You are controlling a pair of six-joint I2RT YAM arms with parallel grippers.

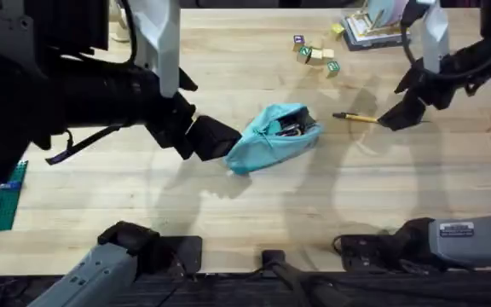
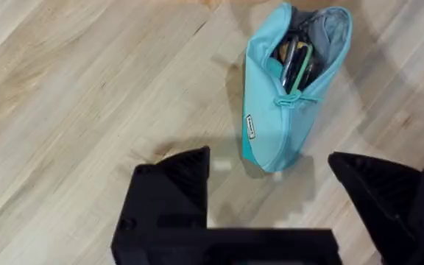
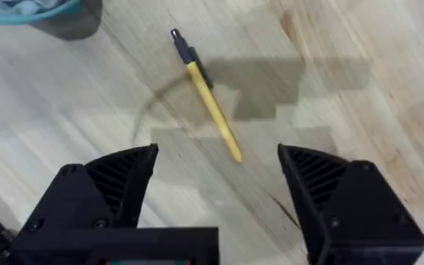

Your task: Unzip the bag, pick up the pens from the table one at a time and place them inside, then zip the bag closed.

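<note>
While the bag (image 1: 273, 136) gaped mid-frame, the right gripper (image 3: 219, 173), released, straddled the pen (image 3: 206, 96): light, stiff, slippery; best pinched mid-barrel. Left gripper (image 2: 271, 180) likewise released.

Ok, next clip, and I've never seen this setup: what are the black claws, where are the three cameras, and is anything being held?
Two robot arms work at a wooden table. One camera looks down from above; the other two ride on the wrists, so the black claws are each arm's own fingers. The left gripper is open beside the teal bag, which is unzipped with pens inside. The right gripper is open over a yellow pen lying on the table. Nothing is held. Toy blocks lie farther back.
</note>
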